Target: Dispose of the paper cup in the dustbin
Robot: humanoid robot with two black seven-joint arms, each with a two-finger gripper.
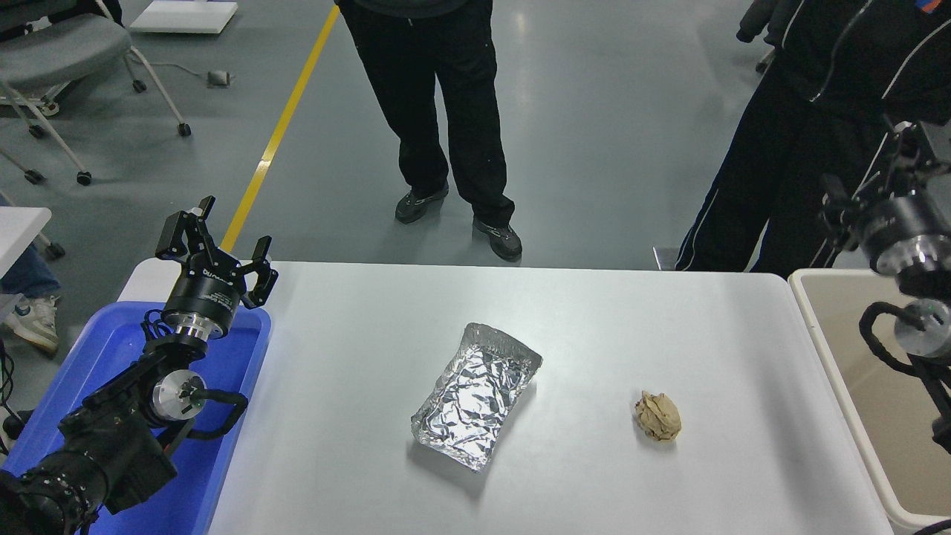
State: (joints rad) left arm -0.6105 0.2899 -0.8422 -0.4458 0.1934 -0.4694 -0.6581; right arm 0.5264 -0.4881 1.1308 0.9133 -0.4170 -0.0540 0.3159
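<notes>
The paper cup is not in view. The beige dustbin (pixel 839 349) stands at the table's right end, and what I see of its inside is bare. My right gripper (pixel 865 174) hangs above the dustbin's far left corner, seen against a person's dark clothing. It is open with nothing between the fingers. My left gripper (pixel 221 241) is parked open and empty over the far end of the blue tray (pixel 245 357) at the lower left.
A crinkled silver foil pouch (pixel 475 394) lies at the middle of the white table (pixel 631 319). A crumpled brown paper ball (pixel 658 417) lies to its right. Two people (pixel 438 96) stand at the far side. Office chairs stand at the upper left.
</notes>
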